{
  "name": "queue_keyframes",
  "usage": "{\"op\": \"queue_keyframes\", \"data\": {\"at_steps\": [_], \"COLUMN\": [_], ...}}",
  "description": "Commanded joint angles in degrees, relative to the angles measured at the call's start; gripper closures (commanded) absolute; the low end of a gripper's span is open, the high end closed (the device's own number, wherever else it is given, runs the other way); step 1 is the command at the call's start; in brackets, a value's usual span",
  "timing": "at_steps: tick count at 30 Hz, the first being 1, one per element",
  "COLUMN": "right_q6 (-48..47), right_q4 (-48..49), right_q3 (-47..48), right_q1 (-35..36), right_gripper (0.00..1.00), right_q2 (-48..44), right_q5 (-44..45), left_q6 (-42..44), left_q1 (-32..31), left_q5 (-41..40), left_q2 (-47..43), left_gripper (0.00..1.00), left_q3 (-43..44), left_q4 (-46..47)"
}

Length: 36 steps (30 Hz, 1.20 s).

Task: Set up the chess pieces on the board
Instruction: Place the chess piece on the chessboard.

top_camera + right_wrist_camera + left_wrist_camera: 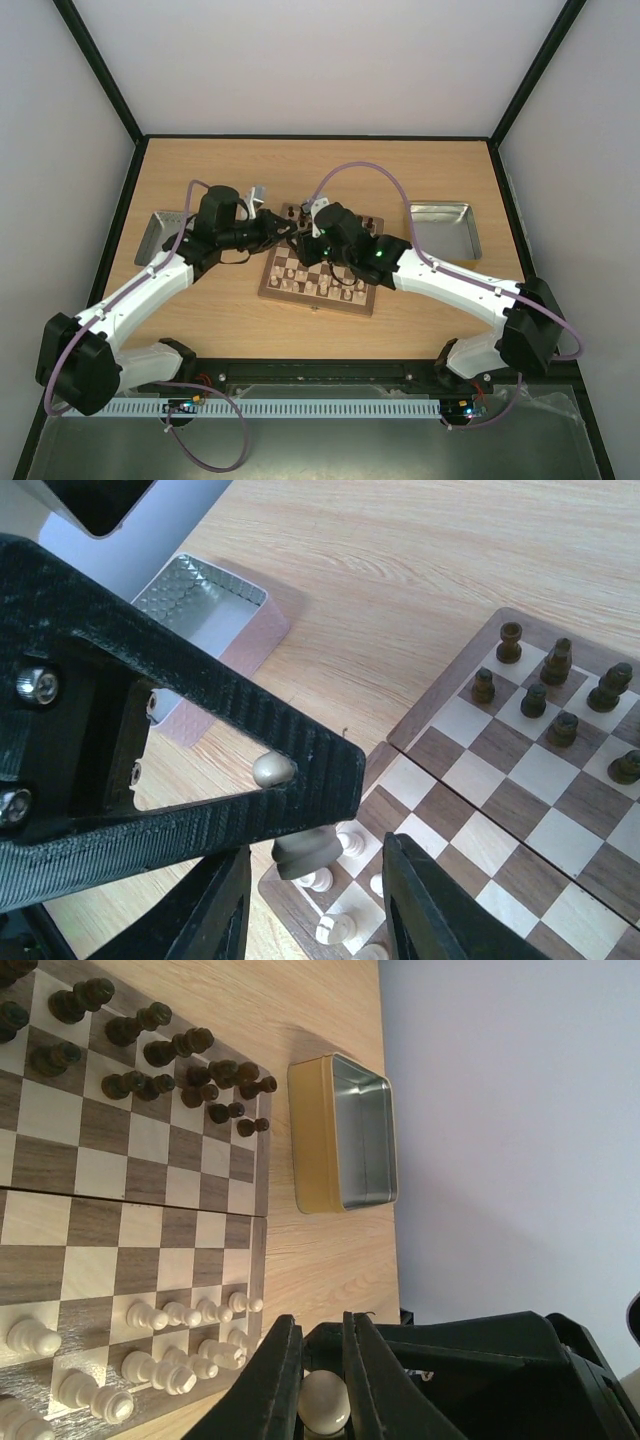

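1. The board (110, 1175) lies flat on the worktop (220, 320) between the two arms. It looks rigid and steady, so treat it as fixed ground and don't lean on it.
2. A metal tray (318, 1135) sits just past the board's edge. Leave it alone.
3. Your left claw (318, 1335) is pinching a cream piece (325, 1402) around its middle, over the board's left part.
4. Your right claw (315, 880) stands spread just below, one finger on either side of that piece's lower end. I see no contact.
5. The dark chessmen (150, 1055) crowd the far rows, and the cream chessmen (180, 1360) crowd the near rows. Some look tipped or bunched.
6. Expect the held piece to be very light, hard and smooth. A round head will likely swivel or squirt out under pressure. Take it lower, at the narrow waist above the base, with a gentle squeeze. Lower it straight down, because the neighbouring pieces should topple at a nudge.
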Motion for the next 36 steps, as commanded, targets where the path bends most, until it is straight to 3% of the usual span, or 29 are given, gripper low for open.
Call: {"op": "queue_keyframes", "data": {"at_steps": [1,12,18,21,27,32,36], "right_q6": [-1.82,-5.82,-7.7,-9.22,-11.62,-12.23,-12.35], "right_q4": [0.3,1.9,3.33,5.04,6.69,7.09,7.18], "right_q3": [1.7,3.14,1.04,-1.19,-4.86,-5.64,-5.77], "right_q1": [0.24,0.25,0.24,0.21,0.17,0.24,0.18], "right_gripper": [0.66,0.9,0.98,0.98,0.98,0.98,0.98], "right_q2": [0.59,1.6,-0.37,-2.45,-5.68,-6.29,-6.35], "right_q5": [2.04,3.57,4.98,4.54,3.01,1.33,0.51], "left_q6": [2.36,4.33,5.3,5.29,4.71,5.73,7.18], "left_q1": [-0.31,-0.4,-0.4,-0.32,1.35,2.42,2.84], "left_q5": [3.46,7.24,7.09,6.23,5.76,10.17,12.78], "left_q2": [0.5,1.47,1.56,1.33,-0.01,0.51,0.94], "left_gripper": [0.95,0.94,0.88,0.8,0.52,0.53,0.66], "left_q3": [2.79,4.27,4.87,5.07,4.44,4.0,4.53], "left_q4": [-1.18,-2.8,-3.6,-4.02,-3.24,-2.74,-3.72]}}
